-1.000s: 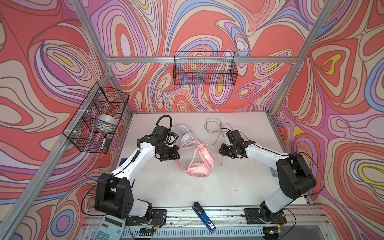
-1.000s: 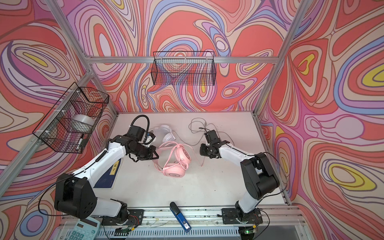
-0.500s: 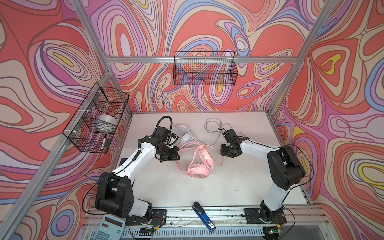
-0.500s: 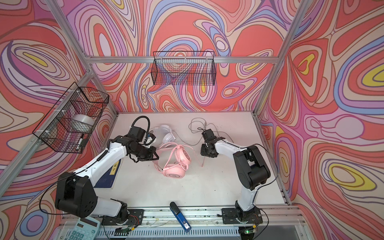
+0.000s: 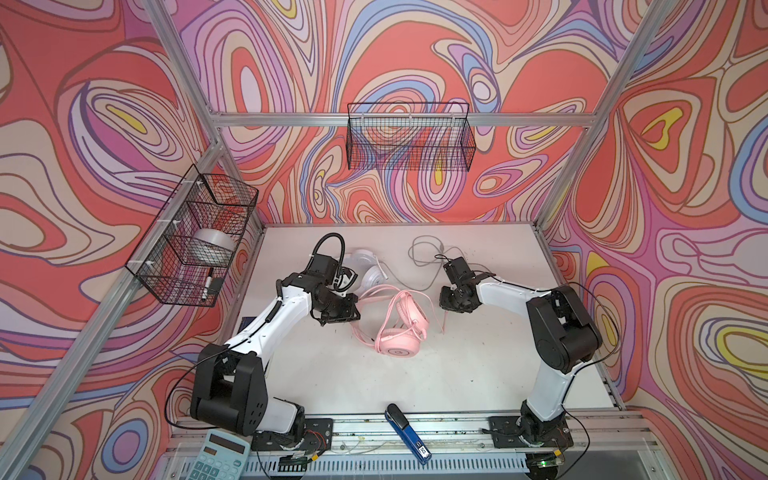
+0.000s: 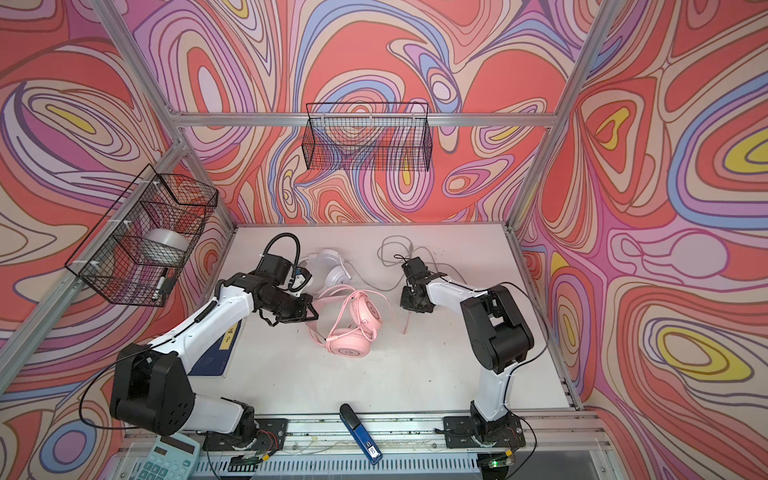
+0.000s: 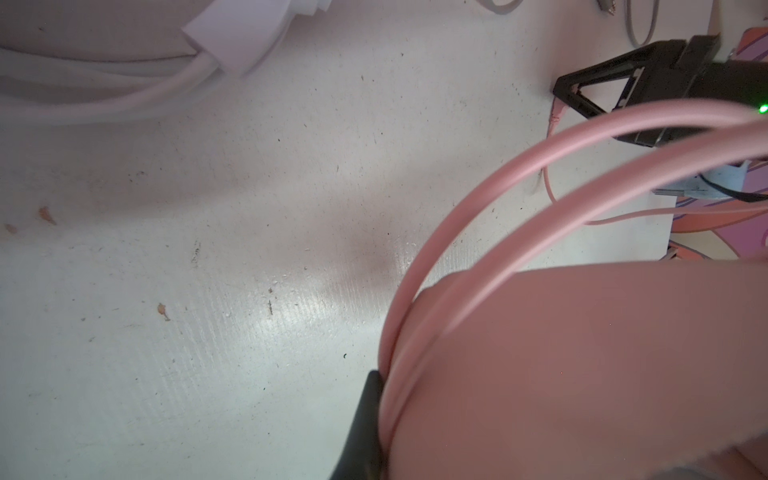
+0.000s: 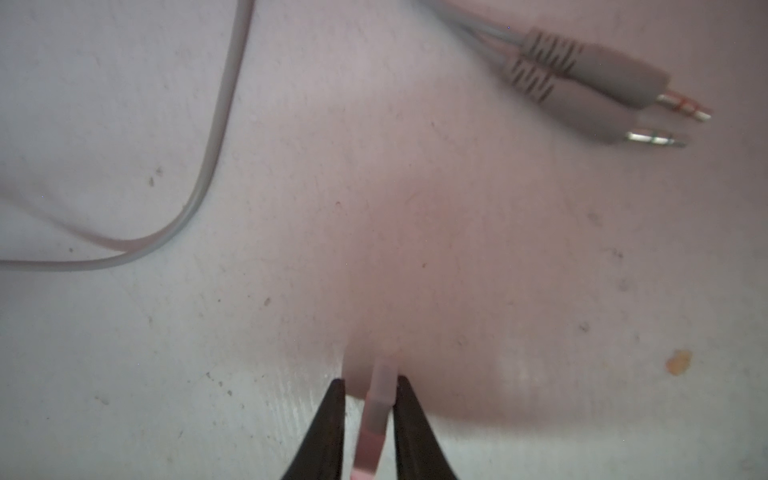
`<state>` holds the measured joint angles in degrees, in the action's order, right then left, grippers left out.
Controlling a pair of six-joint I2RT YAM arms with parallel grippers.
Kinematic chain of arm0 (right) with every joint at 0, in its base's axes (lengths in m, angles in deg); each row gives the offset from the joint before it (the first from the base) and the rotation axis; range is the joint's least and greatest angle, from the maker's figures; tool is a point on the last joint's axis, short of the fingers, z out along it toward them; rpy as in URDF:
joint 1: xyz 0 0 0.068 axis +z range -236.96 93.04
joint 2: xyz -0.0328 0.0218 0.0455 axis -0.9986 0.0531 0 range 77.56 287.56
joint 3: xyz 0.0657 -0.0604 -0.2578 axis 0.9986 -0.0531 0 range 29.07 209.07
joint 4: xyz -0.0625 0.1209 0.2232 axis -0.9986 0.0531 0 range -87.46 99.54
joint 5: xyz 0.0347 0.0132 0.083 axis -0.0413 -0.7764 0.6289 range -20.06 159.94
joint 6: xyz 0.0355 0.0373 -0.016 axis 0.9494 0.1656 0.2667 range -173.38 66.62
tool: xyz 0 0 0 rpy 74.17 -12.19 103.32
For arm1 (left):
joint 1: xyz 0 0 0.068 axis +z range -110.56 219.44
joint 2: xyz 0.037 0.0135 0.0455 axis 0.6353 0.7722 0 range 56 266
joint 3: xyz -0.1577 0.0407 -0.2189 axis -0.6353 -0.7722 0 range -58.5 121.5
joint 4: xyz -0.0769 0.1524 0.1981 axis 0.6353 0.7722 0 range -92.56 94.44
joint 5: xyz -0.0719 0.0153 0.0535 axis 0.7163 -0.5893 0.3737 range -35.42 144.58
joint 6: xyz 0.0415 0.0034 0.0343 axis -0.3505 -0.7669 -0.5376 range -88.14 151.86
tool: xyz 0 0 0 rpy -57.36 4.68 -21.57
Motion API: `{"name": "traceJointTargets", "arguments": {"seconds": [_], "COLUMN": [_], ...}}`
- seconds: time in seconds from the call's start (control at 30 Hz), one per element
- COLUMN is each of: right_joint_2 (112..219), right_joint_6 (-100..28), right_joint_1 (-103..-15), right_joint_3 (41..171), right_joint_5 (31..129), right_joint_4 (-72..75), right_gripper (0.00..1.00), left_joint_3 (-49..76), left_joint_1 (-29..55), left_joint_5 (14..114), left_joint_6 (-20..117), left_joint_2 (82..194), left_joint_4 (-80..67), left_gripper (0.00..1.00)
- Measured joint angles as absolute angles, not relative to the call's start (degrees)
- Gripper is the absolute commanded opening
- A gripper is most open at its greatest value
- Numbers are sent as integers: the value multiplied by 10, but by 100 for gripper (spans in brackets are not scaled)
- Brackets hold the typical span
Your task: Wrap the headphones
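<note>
I judge this the cable-gathering step: the pink headset (image 5: 401, 332) lies mid-table (image 5: 478, 365), its thin double headband clamped in my left gripper (image 5: 351, 316). My right gripper (image 8: 371, 380) brackets the pink plug (image 8: 380, 399), jaws narrowly apart, not yet pinching. Next I must close, then wind. The white headset (image 5: 365, 266) sits behind.

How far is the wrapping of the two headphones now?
Done: the pink cable is partly wound around its headphones, its end still loose; the grey cable lies loose on the table. In hand: the left gripper is shut on the headband of the pink headphones; the right gripper has its jaws around the pink plug, grip not clear. Left: winding the rest of the pink cable, then the white headphones with their grey cable, untouched.
</note>
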<state>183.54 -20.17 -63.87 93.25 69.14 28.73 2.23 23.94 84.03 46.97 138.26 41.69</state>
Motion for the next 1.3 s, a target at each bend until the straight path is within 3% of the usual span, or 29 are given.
{"name": "traceJointTargets", "arguments": {"seconds": [0.2, 0.6, 0.87, 1.3], "right_joint_2": [1802, 1671, 1641, 1599], "right_joint_6": [-190, -165, -151, -193], "right_joint_1": [-639, -639, -626, -537], "right_joint_3": [883, 781, 756, 714], "right_joint_5": [679, 600, 541, 475], "right_joint_4": [250, 196, 168, 80], "right_gripper": [0, 0, 0, 0], "left_joint_3": [5, -36, -71, -96], "left_joint_1": [239, 239, 239, 237], "left_joint_5": [859, 912, 938, 852], "left_joint_6": [493, 602, 698, 842], "left_joint_2": [1382, 1382, 1385, 1374], "left_joint_4": [387, 269, 170, 105], "left_gripper": [0, 0, 0, 0]}}
